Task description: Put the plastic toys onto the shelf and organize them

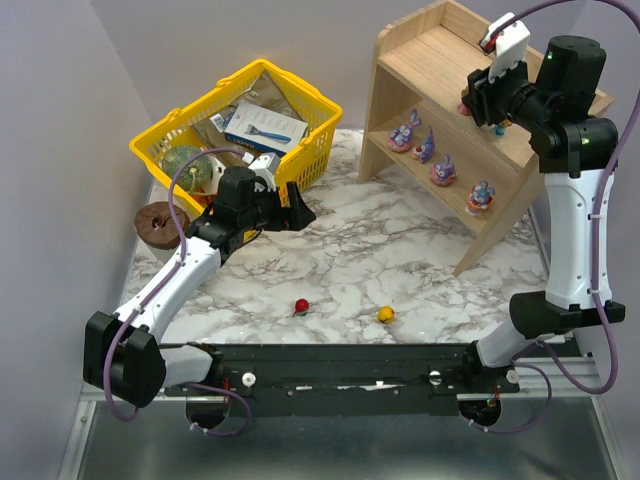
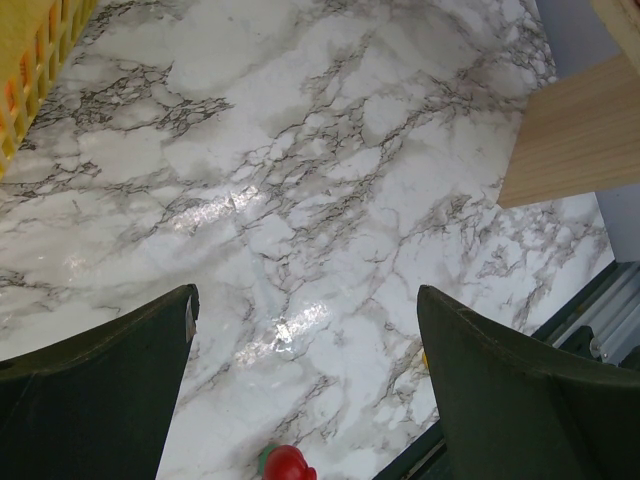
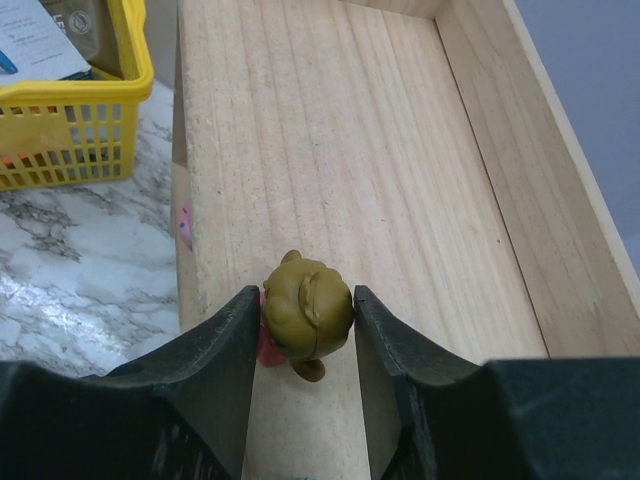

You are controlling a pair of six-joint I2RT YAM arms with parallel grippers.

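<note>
The yellow basket (image 1: 315, 140) at far left held a blue-white box (image 1: 265, 127) and a gourd (image 1: 183, 163). Four purple figurines (image 1: 443, 170) lined the wooden shelf's (image 1: 420, 70) lower tier; on top, the right hand (image 3: 306, 292) clamped an olive-brown toy (image 3: 308, 318). A red toy (image 1: 301, 306) and a yellow toy (image 1: 385, 314) lay on the marble table (image 1: 350, 240); the left hand (image 2: 305, 300) gaped wide

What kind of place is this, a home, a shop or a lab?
Probably a robotics lab bench. A left arm and right arm are bolted at the edge of a marble-patterned table, with staged props: a yellow basket of groceries and a wooden shelf holding purple figurines.
</note>
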